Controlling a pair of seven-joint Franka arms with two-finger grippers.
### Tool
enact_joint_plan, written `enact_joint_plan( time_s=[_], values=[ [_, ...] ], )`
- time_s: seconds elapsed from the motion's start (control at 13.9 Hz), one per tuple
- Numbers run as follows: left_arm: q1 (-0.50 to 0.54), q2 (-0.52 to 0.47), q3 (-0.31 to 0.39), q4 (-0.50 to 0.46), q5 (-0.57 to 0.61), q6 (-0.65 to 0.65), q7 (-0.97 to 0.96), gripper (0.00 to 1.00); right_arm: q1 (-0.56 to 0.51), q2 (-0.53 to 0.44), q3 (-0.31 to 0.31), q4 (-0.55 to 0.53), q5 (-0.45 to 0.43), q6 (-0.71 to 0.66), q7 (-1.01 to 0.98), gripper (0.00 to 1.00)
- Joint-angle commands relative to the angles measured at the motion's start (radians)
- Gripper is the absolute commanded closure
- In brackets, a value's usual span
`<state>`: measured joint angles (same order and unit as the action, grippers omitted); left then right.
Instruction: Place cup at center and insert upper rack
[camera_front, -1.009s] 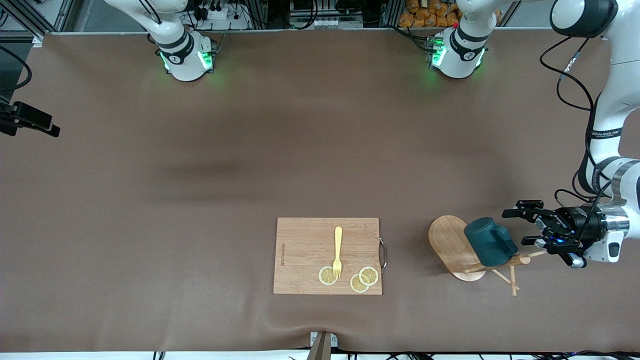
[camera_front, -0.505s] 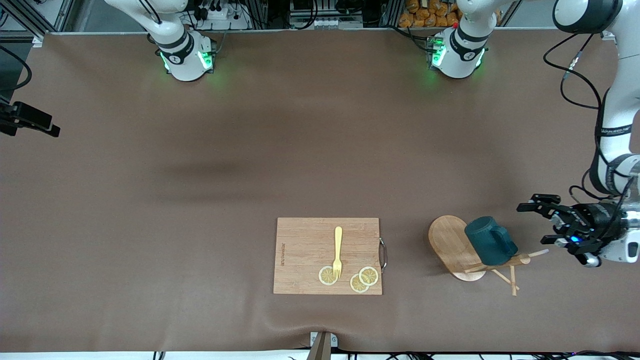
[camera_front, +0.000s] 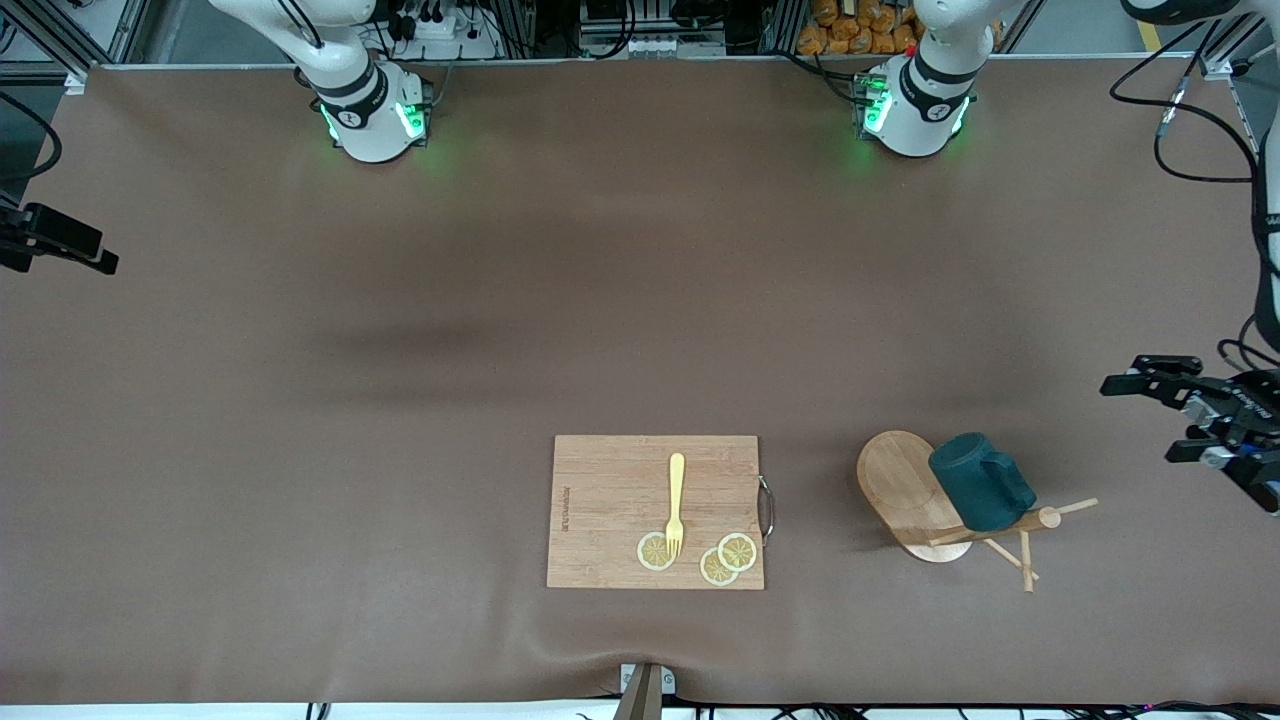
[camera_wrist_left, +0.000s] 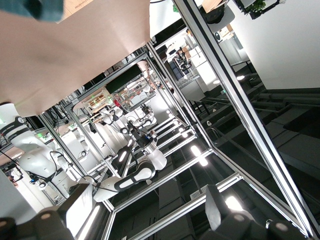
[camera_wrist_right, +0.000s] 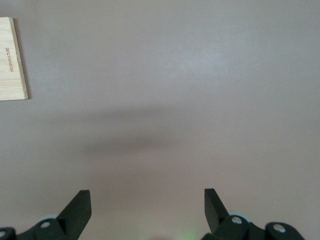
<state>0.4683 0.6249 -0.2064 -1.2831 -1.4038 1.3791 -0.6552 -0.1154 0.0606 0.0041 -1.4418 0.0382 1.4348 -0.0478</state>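
The dark teal cup (camera_front: 980, 482) lies tilted on the upper rack (camera_front: 905, 495), a wooden mug tree that stands upright. The rack's pole points up from the table, with pegs out to several sides. My left gripper (camera_front: 1140, 420) is open and empty, apart from the cup, over the table near that end. A bit of the cup (camera_wrist_left: 42, 7) shows in the left wrist view. My right gripper (camera_wrist_right: 147, 200) is open and empty above bare table. It shows at the left edge of the front view.
A wooden cutting board (camera_front: 655, 510) lies near the front edge with a yellow fork (camera_front: 676, 500) and lemon slices (camera_front: 727, 558) on it. Its corner (camera_wrist_right: 12, 60) shows in the right wrist view.
My left gripper has drawn back from the cup toward the left arm's end of the table, staying open. The cup and rack have not moved.
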Motion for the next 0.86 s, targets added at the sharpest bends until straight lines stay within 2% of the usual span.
enact_joint_plan(
  time_s=[0.0, 0.22, 0.58, 0.79],
  values=[
    [0.032, -0.060, -0.004, -0.024, -0.007, -0.023, -0.030, 0.00, -0.015, 0.010, 0.011, 0.037, 0.002, -0.011, 0.002, 0.00],
    [0.043, -0.132, 0.013, -0.024, 0.003, -0.032, -0.030, 0.00, -0.009, 0.010, 0.013, 0.035, -0.001, -0.013, -0.001, 0.00],
    [0.040, -0.214, 0.005, -0.024, 0.156, -0.031, -0.020, 0.00, -0.009, 0.008, 0.013, 0.037, -0.017, -0.014, 0.009, 0.00],
    [0.033, -0.258, -0.002, -0.025, 0.293, -0.031, 0.005, 0.00, -0.009, 0.008, 0.013, 0.058, -0.011, -0.011, 0.002, 0.00]
  ],
)
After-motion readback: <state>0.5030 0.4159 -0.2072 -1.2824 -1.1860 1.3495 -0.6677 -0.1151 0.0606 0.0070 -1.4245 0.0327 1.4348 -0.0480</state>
